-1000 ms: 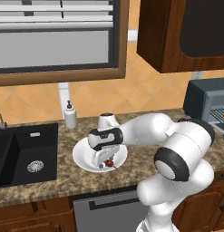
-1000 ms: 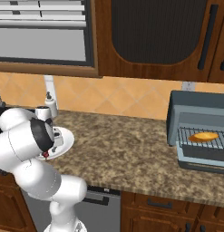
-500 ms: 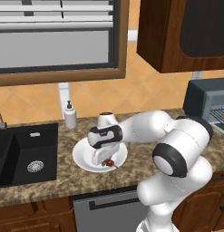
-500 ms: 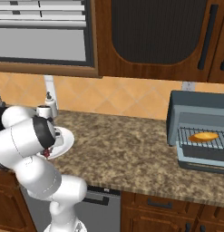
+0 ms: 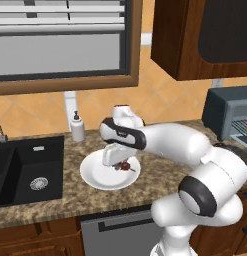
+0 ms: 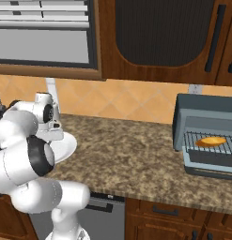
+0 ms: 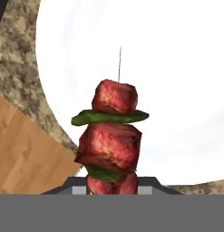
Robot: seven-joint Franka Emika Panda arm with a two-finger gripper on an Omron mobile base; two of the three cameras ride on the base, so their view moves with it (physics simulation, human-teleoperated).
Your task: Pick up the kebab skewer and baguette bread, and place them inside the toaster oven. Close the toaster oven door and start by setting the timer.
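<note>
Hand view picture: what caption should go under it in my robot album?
Close-up of the kebab skewer, red meat chunks and green slices, between the gripper fingertips over the white plate.

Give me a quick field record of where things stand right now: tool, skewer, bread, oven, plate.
tool: down over the white plate, its tool shut on the kebab skewer
kebab skewer: at the plate, between the tool tips, meat chunks and green slices visible
baguette bread: already on the rack inside the toaster oven
toaster oven door: open, folded down
sink: left of the plate, soap bottle behind
</note>
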